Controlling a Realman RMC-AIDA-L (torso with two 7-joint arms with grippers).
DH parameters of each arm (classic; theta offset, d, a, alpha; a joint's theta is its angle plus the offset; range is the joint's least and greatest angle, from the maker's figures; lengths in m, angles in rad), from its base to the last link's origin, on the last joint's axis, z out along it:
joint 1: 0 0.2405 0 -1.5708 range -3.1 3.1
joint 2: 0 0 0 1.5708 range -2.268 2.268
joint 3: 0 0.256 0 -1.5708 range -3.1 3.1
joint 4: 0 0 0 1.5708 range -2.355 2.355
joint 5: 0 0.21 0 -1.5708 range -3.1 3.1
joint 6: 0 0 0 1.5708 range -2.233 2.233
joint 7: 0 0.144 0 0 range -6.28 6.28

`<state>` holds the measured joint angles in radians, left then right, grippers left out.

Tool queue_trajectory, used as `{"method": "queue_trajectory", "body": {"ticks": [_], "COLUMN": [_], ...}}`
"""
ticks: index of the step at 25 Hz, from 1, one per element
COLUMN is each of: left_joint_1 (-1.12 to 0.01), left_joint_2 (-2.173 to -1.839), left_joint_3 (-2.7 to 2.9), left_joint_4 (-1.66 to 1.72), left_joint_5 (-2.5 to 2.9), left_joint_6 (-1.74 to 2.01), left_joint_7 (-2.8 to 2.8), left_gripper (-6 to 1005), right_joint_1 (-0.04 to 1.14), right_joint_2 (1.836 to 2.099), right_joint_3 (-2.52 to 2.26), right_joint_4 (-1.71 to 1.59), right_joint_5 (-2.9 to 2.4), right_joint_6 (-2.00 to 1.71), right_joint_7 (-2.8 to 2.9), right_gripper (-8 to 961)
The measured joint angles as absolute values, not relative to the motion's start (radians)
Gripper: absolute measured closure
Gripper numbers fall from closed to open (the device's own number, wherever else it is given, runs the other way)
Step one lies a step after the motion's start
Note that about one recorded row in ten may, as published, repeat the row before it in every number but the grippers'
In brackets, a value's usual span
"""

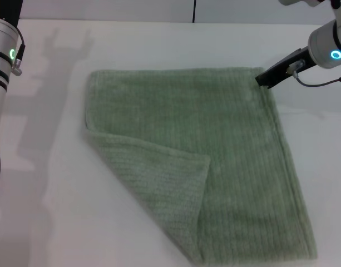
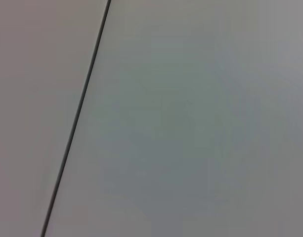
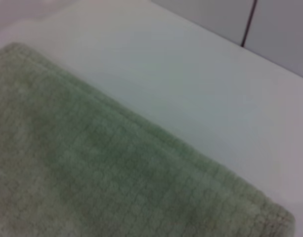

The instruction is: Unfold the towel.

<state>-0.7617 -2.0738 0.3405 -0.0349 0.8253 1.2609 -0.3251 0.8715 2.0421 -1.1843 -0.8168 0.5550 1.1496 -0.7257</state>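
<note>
Towel [image 1: 215,144]: pale sage-green terry with fine ribbed stripes, lying on the white table [image 1: 159,44], spread across the middle and toward the robot's right.
Lay: mostly flat; the near-left corner is folded back over the body, making a triangular flap [image 1: 159,178] whose point lies toward the middle of the cloth.
Edges: hemmed, a double thickness showing along the far edge in the right wrist view [image 3: 141,163].
Handling, judged: soft and limp, light, will drape and drag instead of holding a shape; pile looks grippy, not slippery; nothing fragile.
Where to take hold, judged: the tip of the folded flap or its hemmed edge, pinching the top layer only, then drawing it out toward the near-left.
Right hand [image 1: 265,79]: at the far-right corner of the towel, dark tip touching or just over the hem; whether it is apart or clamped on the cloth, I cannot tell.
Left hand: not visible; the left arm [image 1: 3,61] stands off the towel's left side, its wrist camera showing only a blank surface.
</note>
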Motion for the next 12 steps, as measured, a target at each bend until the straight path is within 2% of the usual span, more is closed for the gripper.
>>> {"method": "queue_trajectory", "body": {"ticks": [12], "left_joint_1": [-0.782], "left_joint_2": [-2.074], "left_joint_3": [0.341], "left_joint_4": [-0.04], "left_joint_5": [0.825], "left_joint_6": [1.25], "left_joint_7": [-0.326], "left_gripper": [192], "right_joint_1": [0.953], "right_joint_2": [2.03], "right_joint_3": [-1.129], "right_joint_4": [-0.613], "right_joint_5": [0.555], "right_joint_6": [1.09], "right_joint_7": [-0.855], "right_gripper": [947]}}
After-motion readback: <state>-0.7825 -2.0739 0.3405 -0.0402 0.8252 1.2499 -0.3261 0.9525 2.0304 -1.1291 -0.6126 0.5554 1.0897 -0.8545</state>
